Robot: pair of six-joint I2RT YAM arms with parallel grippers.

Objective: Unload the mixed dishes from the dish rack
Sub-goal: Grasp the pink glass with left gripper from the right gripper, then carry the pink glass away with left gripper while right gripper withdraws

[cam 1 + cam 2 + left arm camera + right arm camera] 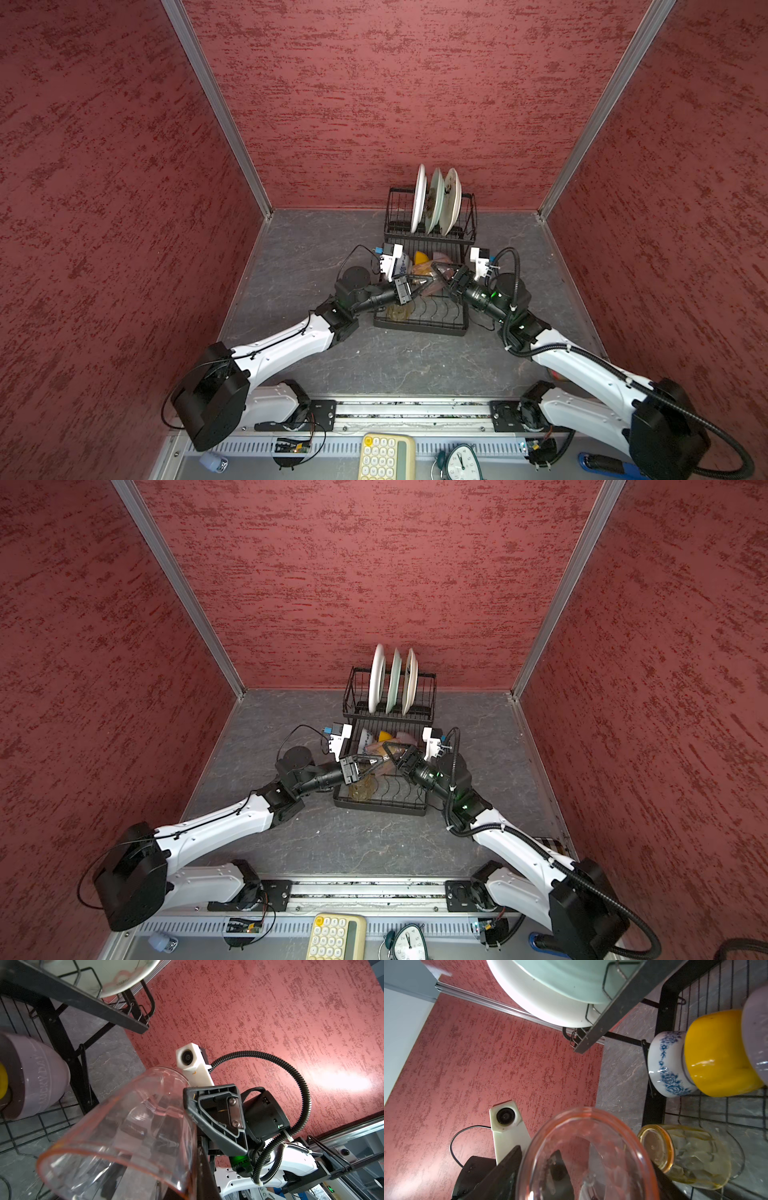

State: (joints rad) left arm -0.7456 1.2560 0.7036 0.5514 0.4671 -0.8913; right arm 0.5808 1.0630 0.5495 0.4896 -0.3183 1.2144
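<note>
Handover over the rack (419, 330): my left gripper (424, 284) pinches the rim of the pink glass (116, 1126) while my right gripper (440, 272) clasps its body. If the two tug apart, I risk dropping it onto the amber glass (691, 1159) nearby.

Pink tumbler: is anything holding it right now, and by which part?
Both grippers hold the pink tumbler. The left gripper pinches its rim wall, one finger inside. The right gripper clasps its body from outside.

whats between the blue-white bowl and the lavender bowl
The yellow bowl, lined up between the blue-white bowl and lavender bowl; the right wrist view shows it best.
</note>
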